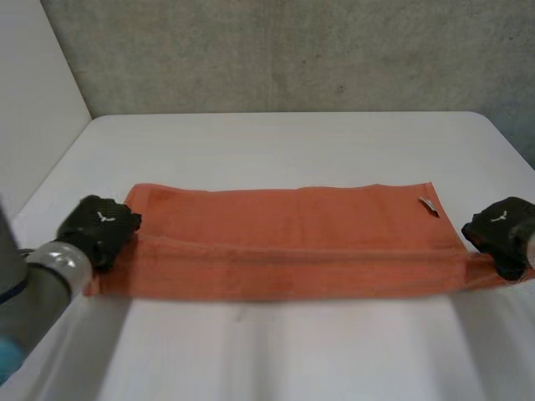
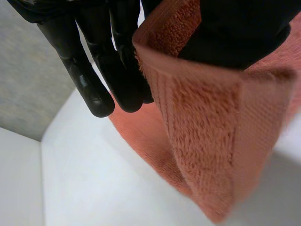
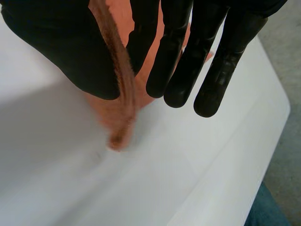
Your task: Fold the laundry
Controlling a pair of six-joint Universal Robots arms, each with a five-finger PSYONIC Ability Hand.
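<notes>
My white counter [image 1: 292,142] stretches away from me, smooth and matte, its far corners rounded. Behind its far edge stands a rough grey concrete wall [image 1: 292,50], mottled and bare. At my left a plain white panel [image 1: 33,92] rises beside the counter and meets that wall in a corner. Past the counter's right edge I see a strip of grey floor [image 3: 289,155]. The light is soft and even.
</notes>
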